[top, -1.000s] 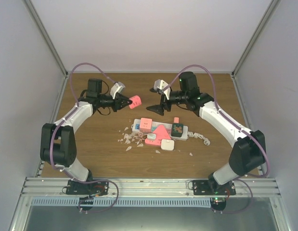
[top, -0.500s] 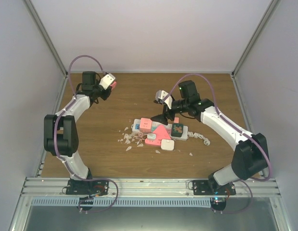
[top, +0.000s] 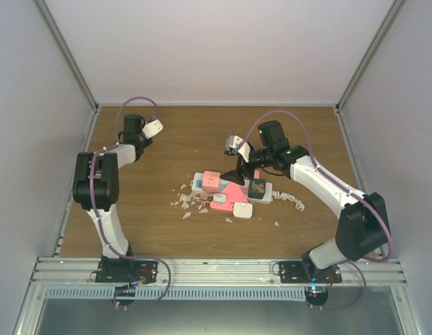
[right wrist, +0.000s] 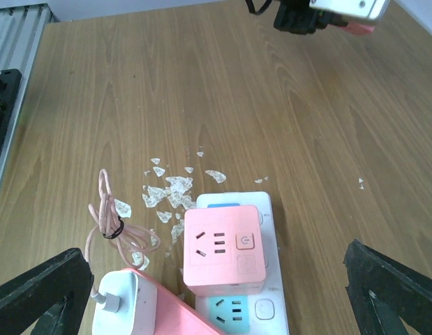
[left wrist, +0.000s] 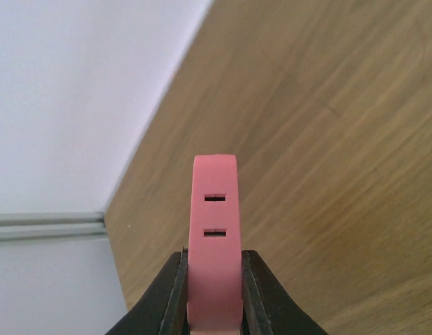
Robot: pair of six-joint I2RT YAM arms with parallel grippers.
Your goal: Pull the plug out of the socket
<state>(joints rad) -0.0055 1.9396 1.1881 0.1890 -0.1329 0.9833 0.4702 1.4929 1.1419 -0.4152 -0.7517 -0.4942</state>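
Over at the far left corner of the table (top: 167, 230), your left claw (left wrist: 213, 259) is clamped on the lower end of a pink plug (left wrist: 214, 202), slotted edge facing the camera, so that one looks done to me. The socket (right wrist: 270, 234) sits mid-table, just beneath your right claw (right wrist: 214, 255), which hangs wide apart with nothing in it. Here's what I'd worry about. Nothing is pinning that strip down, so if you close on the pink cube (right wrist: 221, 248) plugged into it and pull straight up, I'd guess the whole strip comes along instead of the cube popping free. It's also crowded: a white charger (right wrist: 118, 303) lies just beside the cube at the strip's edge, and a coil of pink cable (right wrist: 107, 223) is close too, so fingers this wide could snag a neighbour on the way down. The left claw is near the side wall as well, and a bump there might knock the plug loose. As for the socket itself, it's a long white bar with pastel outlet faces, a blue one peeking out past the cube and another below it, lying flat, with white flakes (right wrist: 167, 192) scattered on the wood next to it.
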